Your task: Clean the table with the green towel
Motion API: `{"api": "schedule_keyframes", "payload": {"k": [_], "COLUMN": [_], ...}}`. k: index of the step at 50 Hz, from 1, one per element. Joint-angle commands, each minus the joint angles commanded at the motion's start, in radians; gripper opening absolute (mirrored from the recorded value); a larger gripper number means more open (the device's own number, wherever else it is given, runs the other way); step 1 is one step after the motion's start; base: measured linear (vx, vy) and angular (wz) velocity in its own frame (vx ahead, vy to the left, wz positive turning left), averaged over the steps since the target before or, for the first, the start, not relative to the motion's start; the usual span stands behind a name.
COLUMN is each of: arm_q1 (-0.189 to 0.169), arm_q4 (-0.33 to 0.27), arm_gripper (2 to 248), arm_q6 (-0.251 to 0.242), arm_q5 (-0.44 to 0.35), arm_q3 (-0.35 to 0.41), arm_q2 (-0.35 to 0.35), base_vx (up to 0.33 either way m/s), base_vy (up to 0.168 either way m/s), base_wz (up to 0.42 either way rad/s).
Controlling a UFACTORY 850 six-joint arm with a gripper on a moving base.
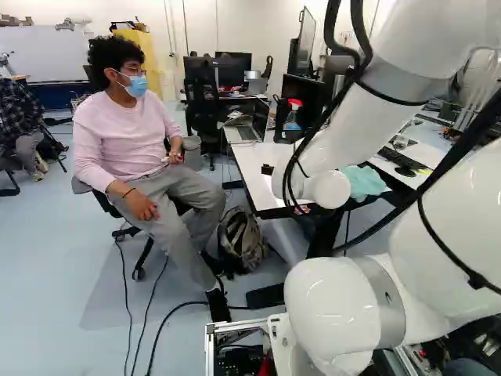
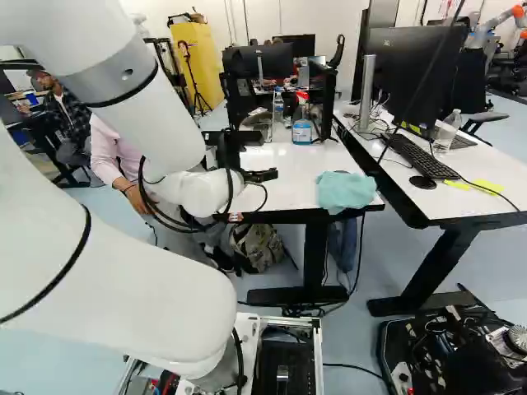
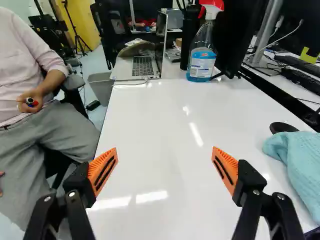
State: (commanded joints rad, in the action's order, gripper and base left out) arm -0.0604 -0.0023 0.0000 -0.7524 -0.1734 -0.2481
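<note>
My gripper (image 2: 263,157) hangs over the near left part of the white table (image 2: 284,183) in the right base view. In the wrist view the gripper (image 3: 164,170) is open, its orange-padded fingers wide apart with only bare tabletop showing between them. The green towel (image 2: 344,191) lies bunched on the table's near right corner, draping slightly over the edge. In the wrist view the towel (image 3: 299,160) is outside the fingers, off to one side. The left base view shows the towel (image 1: 364,182) just past the arm's wrist.
A spray bottle (image 3: 201,57) with blue liquid, a laptop (image 3: 142,66) and a monitor stand toward the table's far end. A seated person (image 1: 129,141) is close beside the table's left side. A backpack (image 2: 257,245) rests on the floor. Another desk with a keyboard (image 2: 422,156) adjoins at right.
</note>
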Motion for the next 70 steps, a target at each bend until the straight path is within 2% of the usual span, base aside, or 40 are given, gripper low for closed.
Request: {"api": "schedule_keyframes", "payload": {"k": [31, 70], "arm_q1": [0.054, 0.060], "arm_q4": [0.002, 0.002], "arm_gripper": [247, 247], "arm_q6": [0.000, 0.000], "arm_q5": [-0.107, -0.120], "arm_q3": [0.077, 0.086], "arm_q2": [-0.028, -0.031], "base_vx": [0.000, 0.000], "base_vy": [0.000, 0.000], "base_wz": [0.000, 0.000]}}
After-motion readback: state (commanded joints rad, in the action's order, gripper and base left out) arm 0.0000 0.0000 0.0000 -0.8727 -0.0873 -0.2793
